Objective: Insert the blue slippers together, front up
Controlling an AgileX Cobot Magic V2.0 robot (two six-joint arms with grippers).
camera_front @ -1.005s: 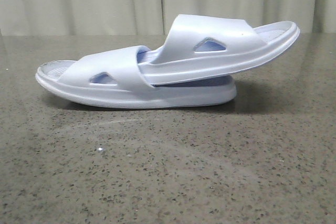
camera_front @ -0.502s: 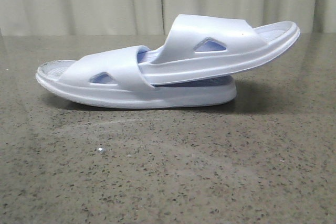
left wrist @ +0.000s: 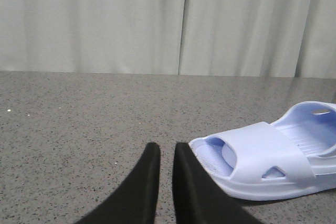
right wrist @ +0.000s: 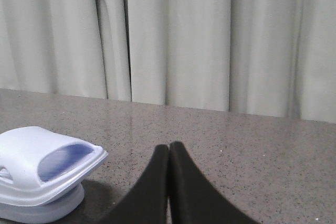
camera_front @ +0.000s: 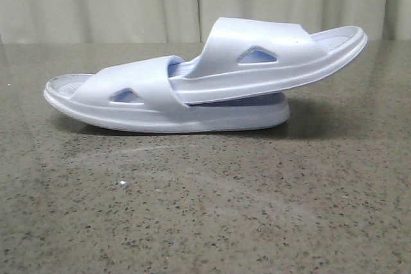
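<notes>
Lying nested on the speckled grey stone table (camera_front: pixel 205 210), the blue slippers (camera_front: pixel 205 85) form one stacked pair near the middle of the surface in the front view. Both are a very pale blue-white foam, smooth and matte, each with a wide strap pierced by a triangular side cutout. The lower slipper (camera_front: pixel 135 104) sits flat on the table, its sole in full contact with the stone. The upper slipper (camera_front: pixel 270 56) is pushed under the lower one's strap at one end, and its other end rises at a tilt toward the robot's right, overhanging the lower sole. A ribbed footbed of slightly deeper blue shows in the gap between the two soles. A soft shadow falls on the table beneath the raised end.

Pale pleated curtains (camera_front: pixel 128 1) hang behind the table.

From the left wrist view, the left gripper (left wrist: pixel 166 153) hovers over bare table, its black fingers (left wrist: pixel 147 182) drawn nearly together with only a thin slit between them and nothing held; the slippers lie just beside it. From the right wrist view, the right gripper (right wrist: pixel 168 153) has its fingers (right wrist: pixel 186 182) pressed together on nothing, with the raised end of the pair near it.
</notes>
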